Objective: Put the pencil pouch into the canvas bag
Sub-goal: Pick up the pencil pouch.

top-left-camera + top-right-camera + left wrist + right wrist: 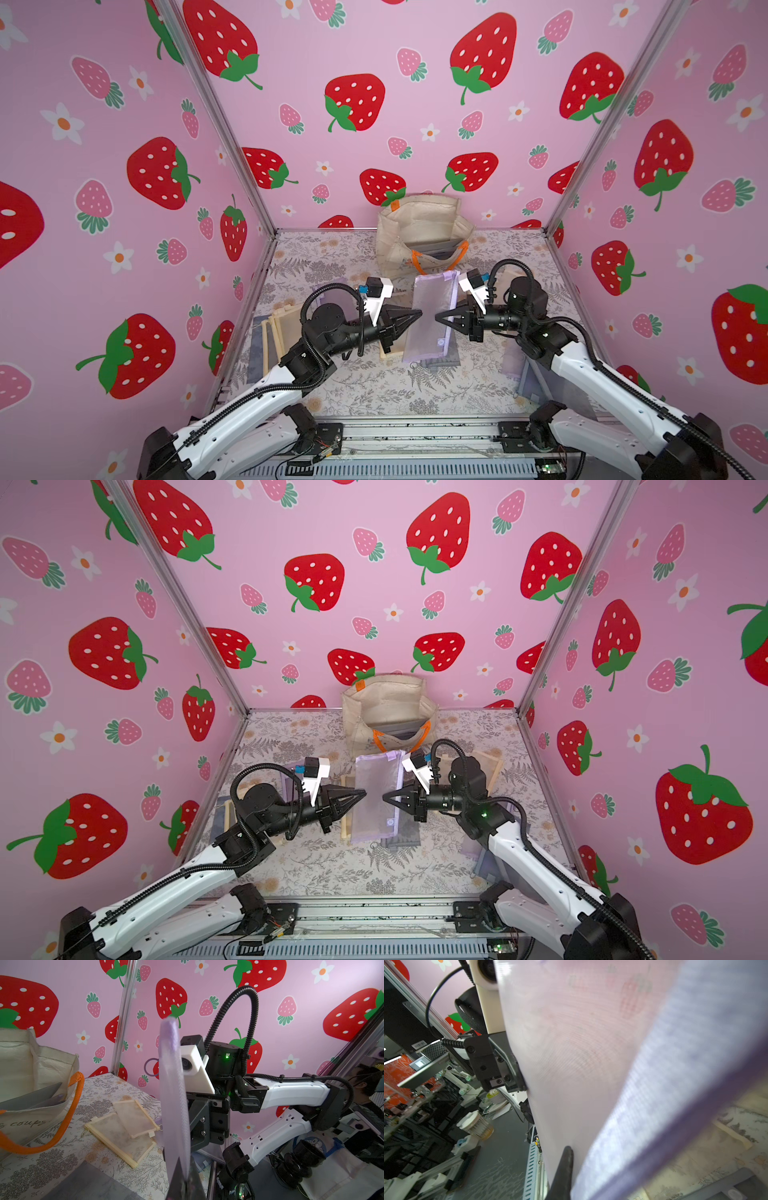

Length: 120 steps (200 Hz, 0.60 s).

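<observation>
Pencil pouch: the flat pencil pouch (pixel 430 316) of light purple mesh with a darker purple zipper band is lifted clear of the flowered counter (pixel 374 390). It hangs nearly upright in the air between the two arms.
Left gripper: the left gripper (pixel 415 314) is closed narrow on one long edge of the pencil pouch. In the left wrist view the mesh (pixel 174 1095) runs straight into the closed tips.
Right gripper: the right gripper (pixel 439 316) is closed narrow on the opposite edge, by the zipper band. In the right wrist view the mesh (pixel 581 1043) fills the picture and only one finger (pixel 564 1167) shows, so I judge the hold mostly from the top views.
Canvas bag: the cream boxy canvas bag (pixel 419 224) with orange rope handles stands at the back of the counter, just behind the pencil pouch. Its mouth is open, and some flat grey things (pixel 35 1097) already lie inside.
Other items: beige mesh pouches (pixel 128 1126) and grey ones lie flat on the counter.
Done: the pencil pouch is picked up and is held by both sides.
Left to do: carry it over the rim of the canvas bag, lower it into the opening, and open both grippers. I judge the task about half way.
</observation>
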Tool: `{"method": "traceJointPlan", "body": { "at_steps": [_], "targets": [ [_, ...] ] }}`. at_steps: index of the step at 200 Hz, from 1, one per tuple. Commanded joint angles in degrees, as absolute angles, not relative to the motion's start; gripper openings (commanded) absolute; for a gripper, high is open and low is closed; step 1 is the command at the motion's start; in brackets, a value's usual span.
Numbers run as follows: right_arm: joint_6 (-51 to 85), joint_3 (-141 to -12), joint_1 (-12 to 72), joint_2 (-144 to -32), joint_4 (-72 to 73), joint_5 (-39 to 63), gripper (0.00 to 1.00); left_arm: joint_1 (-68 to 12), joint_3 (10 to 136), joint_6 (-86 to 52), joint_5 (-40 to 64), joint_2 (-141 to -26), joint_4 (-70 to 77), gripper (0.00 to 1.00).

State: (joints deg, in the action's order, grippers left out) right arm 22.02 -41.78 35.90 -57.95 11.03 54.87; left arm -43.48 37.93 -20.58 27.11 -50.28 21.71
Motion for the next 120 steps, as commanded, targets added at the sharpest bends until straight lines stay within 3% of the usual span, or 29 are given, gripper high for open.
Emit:
{"method": "traceJointPlan", "body": {
  "at_steps": [1,52,94,120],
  "targets": [
    [20.57,-43.15,36.03,-56.20,10.31,54.05,0.02,-43.24,37.42,-18.90,26.15,-49.90,21.34,0.00],
    [18.12,-45.08,35.69,-53.64,3.11,46.52,0.00,-42.98,37.74,-18.41,21.89,-50.34,18.54,0.00],
    [9.73,-50.82,31.47,-51.77,-9.03,36.84,0.00,-41.84,39.17,-18.48,13.15,-51.13,9.22,0.59],
    [0.32,-63.10,28.70,-60.77,-20.63,34.54,0.00,-40.96,38.65,-19.77,10.47,-51.27,6.35,0.75]
  ]
}}
